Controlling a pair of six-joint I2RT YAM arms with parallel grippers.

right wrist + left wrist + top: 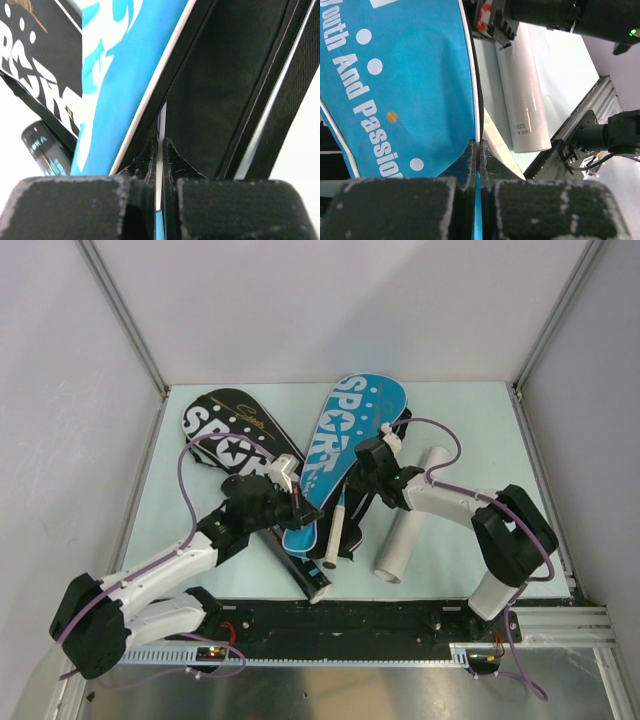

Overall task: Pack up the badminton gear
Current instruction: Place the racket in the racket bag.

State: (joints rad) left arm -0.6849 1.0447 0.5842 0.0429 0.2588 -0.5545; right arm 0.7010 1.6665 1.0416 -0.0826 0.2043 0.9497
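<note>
Pale green table (pixel 480 440), walled in white, seen from above. At centre lies the blue cover (pixel 350 435), marked SPORT, partly overlapping the black cover (pixel 225 430) to its left. Your left gripper (pixel 303 508) is pinched tight on the blue cover's lower right edge. Your right gripper (pixel 372 462) is likewise closed on the racket's shaft. A white handle (pixel 334 535) projects from the cover's near end, between a black tube (pixel 297 572) and the white tube (pixel 410 525).

Risks, as judged: the left hold is a shallow edge pinch, so if you lift unevenly or draw the arms apart, the hem may slip free and the cover swing. That swing could set the white tube rolling. If you tilt the cover, the handle may slide out.
</note>
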